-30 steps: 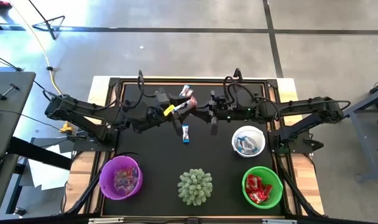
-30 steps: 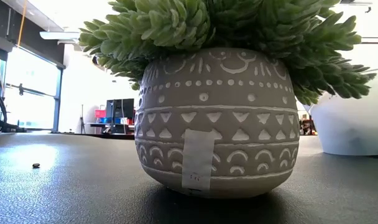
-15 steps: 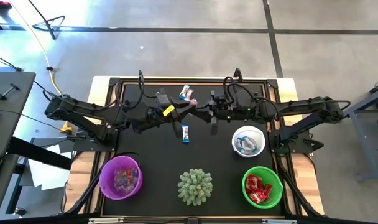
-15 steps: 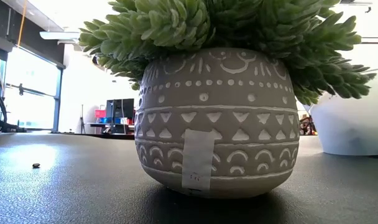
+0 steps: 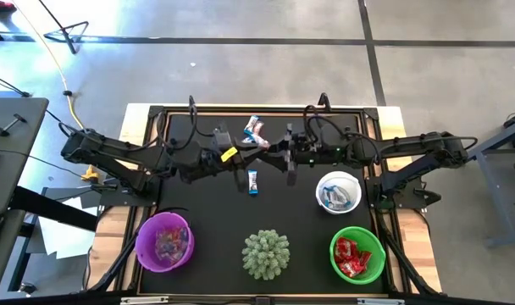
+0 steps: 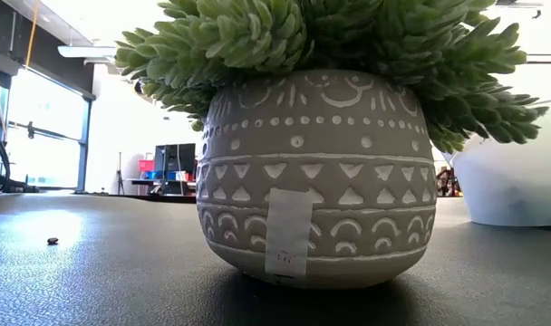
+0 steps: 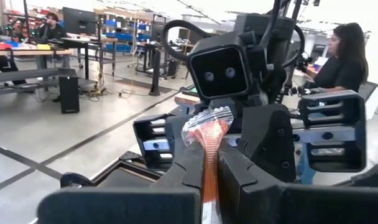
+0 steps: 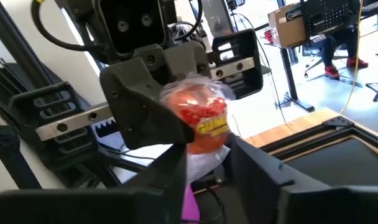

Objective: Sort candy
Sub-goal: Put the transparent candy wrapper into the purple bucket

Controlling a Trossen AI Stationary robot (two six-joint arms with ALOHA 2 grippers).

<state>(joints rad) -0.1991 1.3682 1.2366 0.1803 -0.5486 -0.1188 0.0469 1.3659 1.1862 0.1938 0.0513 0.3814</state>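
Left end effector has clamped the red candy; right end effector loosening, jaws parted. Early release risks dropping it on the surface.

Glossy crinkled plastic candy; matt dark table.

Black-topped table with pale wood edges; the potted spiky green plant sits at its near middle. A purple bowl is left of the plant, a green bowl right of it, and a white bowl just beyond the green one. A blue-and-white candy lies beyond the plant, with more candies farther beyond near the far edge.
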